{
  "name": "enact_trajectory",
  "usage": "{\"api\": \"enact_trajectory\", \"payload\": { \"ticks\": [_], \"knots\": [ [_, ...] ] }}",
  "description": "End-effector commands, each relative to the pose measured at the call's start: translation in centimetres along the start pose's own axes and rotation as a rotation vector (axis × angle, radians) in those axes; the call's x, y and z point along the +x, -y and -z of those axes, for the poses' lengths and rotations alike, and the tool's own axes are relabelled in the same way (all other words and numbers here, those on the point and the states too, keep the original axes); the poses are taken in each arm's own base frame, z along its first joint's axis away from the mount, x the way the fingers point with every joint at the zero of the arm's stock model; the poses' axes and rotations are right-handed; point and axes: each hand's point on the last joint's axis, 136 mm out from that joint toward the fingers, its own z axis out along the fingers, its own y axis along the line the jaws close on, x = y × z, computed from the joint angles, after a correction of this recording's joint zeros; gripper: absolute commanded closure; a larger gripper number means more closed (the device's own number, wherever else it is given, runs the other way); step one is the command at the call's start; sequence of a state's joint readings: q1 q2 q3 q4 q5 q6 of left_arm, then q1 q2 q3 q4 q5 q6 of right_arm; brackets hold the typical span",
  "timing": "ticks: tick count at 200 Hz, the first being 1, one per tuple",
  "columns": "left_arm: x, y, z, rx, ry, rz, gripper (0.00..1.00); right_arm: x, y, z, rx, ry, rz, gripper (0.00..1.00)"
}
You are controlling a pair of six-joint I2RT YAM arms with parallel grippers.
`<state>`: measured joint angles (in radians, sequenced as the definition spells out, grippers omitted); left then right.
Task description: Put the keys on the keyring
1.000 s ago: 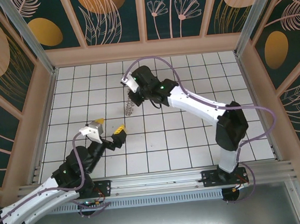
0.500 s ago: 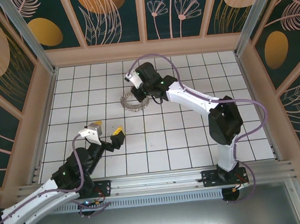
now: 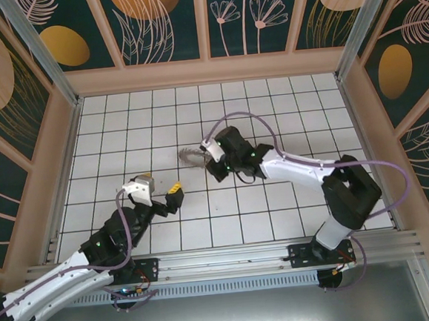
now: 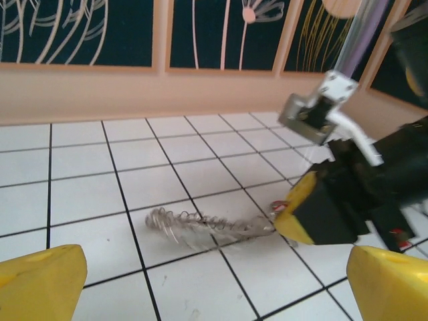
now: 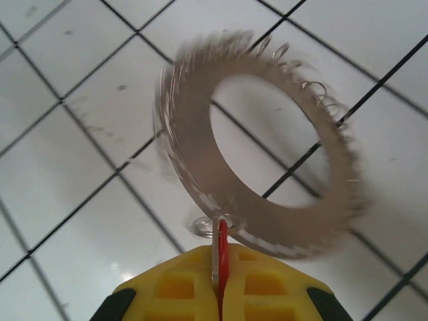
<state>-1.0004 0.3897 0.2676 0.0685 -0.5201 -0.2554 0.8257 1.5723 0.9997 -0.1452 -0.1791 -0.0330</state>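
The floor [image 3: 144, 114] is a grid of square white tiles with thin black joints, glossy under soft, even light and marked by a few small dark specks. A pale peach board [image 3: 207, 70] runs along its far edge and both sides. Above it the back wall [image 3: 166, 23], left wall [image 3: 9, 95] and right wall [image 3: 419, 114] carry dark teal panels painted with thin cream flower and leaf outlines and flat orange and peach ovals, split by peach strips. Two slanting aluminium posts [image 3: 35, 48] stand at the far corners. An aluminium rail [image 3: 230, 260] crosses the near edge, with a grey sheet [image 3: 249, 314] below it
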Motion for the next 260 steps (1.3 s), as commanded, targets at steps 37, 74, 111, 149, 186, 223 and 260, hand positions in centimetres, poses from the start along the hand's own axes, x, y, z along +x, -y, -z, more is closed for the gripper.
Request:
{"api": "enact_trajectory", "payload": {
  "ticks": [37,74,111,149,186,223,260],
  "knots": [
    [-1.8,0.8,-0.2,0.028,0.051,0.016,0.01,5.1,-1.1,1.1,-0.069,0.018,-0.196,1.0],
    [-0.9,0.5,-0.3,0.018,0.033,0.025,0.01,10.6,-1.3,1.3,-0.045,-0.032,-0.328,1.0],
    [-0.7,0.9,-0.8,0.025,0.025,0.008,0.01,13.9,-2.0,1.6,-0.045,-0.062,-0.413,0.99],
    [-0.3,1.6,-1.4,0.046,0.017,0.007,0.01,16.5,-2.3,1.7,-0.026,-0.115,-0.459,0.85],
    [-0.5,2.1,-1.8,0.055,0.012,-0.003,0.01,16.1,-2.6,2.6,0.01,-0.119,-0.445,0.7],
    [-0.5,2.6,-1.9,0.083,0.018,-0.002,0.01,13.0,-0.3,5.3,0.26,-0.06,-0.335,0.17],
    [-0.9,3.3,-2.3,0.105,0.005,-0.005,0.01,5.3,1.0,9.0,0.342,0.183,-0.266,0.01]
  ]
}}
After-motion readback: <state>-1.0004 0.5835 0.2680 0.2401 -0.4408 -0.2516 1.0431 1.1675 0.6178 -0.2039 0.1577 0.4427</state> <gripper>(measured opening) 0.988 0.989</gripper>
